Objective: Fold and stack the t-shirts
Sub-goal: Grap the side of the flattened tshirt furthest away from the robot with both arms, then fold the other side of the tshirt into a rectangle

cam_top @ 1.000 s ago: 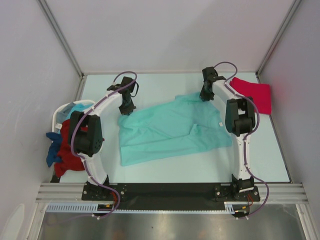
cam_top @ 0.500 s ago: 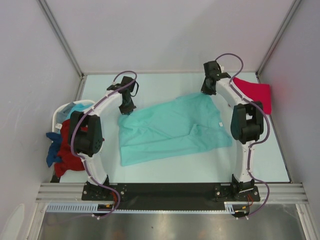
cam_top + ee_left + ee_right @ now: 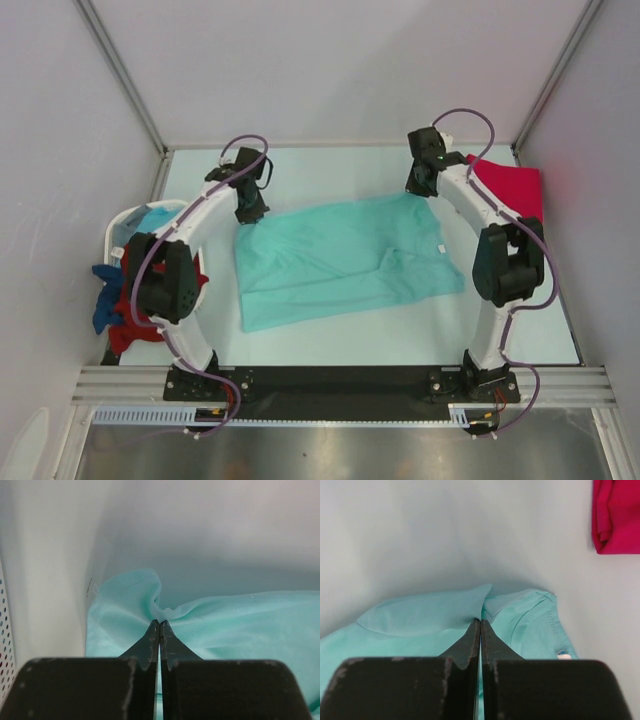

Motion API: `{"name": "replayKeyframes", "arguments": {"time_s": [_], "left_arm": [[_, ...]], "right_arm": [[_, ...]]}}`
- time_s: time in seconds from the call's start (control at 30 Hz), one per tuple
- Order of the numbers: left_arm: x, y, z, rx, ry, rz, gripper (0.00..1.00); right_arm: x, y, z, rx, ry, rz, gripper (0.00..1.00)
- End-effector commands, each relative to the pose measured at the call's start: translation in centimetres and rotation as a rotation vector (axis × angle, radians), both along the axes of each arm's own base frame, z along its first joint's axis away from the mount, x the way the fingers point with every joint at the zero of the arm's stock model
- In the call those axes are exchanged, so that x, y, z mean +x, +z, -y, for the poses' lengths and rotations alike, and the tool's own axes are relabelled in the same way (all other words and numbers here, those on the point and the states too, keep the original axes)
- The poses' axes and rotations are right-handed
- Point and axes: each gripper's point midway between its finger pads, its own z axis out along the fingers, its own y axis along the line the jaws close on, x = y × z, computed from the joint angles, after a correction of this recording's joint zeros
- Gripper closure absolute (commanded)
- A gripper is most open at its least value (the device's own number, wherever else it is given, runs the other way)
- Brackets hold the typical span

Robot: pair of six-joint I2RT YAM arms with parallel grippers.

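Clamping light teal t-shirt (image 3: 340, 262): left hand (image 3: 159, 622), right hand (image 3: 480, 620) | pale table (image 3: 320, 170), white walls (image 3: 330, 70) | pinkish-red t-shirt (image 3: 512, 190) far right

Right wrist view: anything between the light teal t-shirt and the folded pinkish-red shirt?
Nothing: bare pale table separates the light teal t-shirt from the pinkish-red folded shirt. In the top external view the right arm's white link crosses above it.

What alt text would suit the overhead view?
A robot's left gripper and right gripper, both shut, each pinch a far corner of a light teal t-shirt spread on a table. A pinkish-red shirt lies far right; a white basket of clothes stands left.
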Motion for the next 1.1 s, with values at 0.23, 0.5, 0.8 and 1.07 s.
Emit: {"name": "replayKeyframes", "arguments": {"time_s": [0.23,0.5,0.8,1.07], "left_arm": [[-3.0,1.4,0.4,-0.029,-0.024,0.023,1.00],[-5.6,1.1,0.7,-0.030,-0.043,0.011,1.00],[-6.8,3.5,0.7,-0.037,-0.052,0.057,1.00],[-9.2,3.5,1.6,-0.044,-0.078,0.054,1.00]], "right_arm": [[-3.1,3.5,-0.1,-0.017,-0.009,0.063,1.00],[-5.8,3.0,-0.5,-0.022,-0.002,0.039,1.00],[-8.4,3.4,-0.2,-0.022,0.000,0.035,1.00],[-10.6,4.5,0.1,-0.024,0.002,0.044,1.00]]}}
